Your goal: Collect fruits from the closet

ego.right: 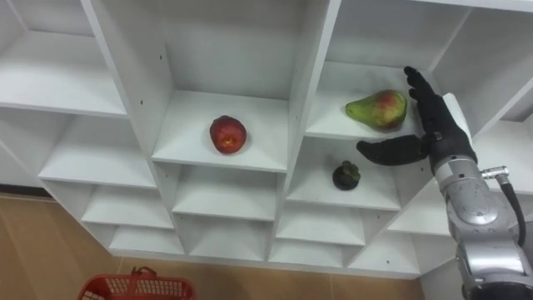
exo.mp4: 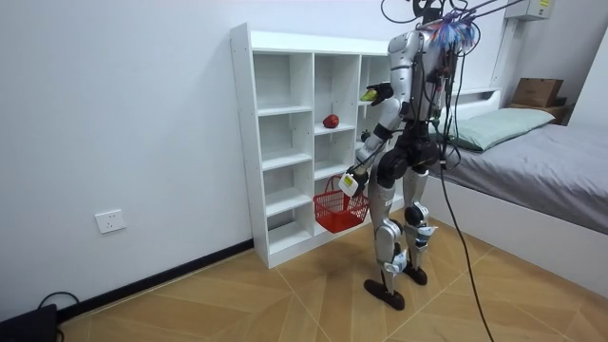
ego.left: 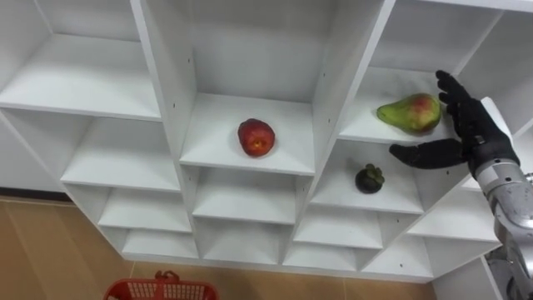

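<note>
While my left robot hand (exo.mp4: 350,182) carries the basket (exo.mp4: 338,211), my right robot hand (ego.left: 469,133) spreads wide just beside the pear (ego.left: 410,113).

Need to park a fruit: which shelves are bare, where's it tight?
Bare: the shelf unit's whole left column, and the shelves below the red fruit in the middle column. Tight: the right column, where the right hand is spread beside the green-red fruit, dark fruit one shelf below.

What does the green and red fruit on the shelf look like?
It looks like a pear: smooth skin, green with a red blush. It lies on its side on a white shelf, narrow end pointing left. The robot's open right hand is just beside its fat end; I cannot tell whether they touch.
</note>
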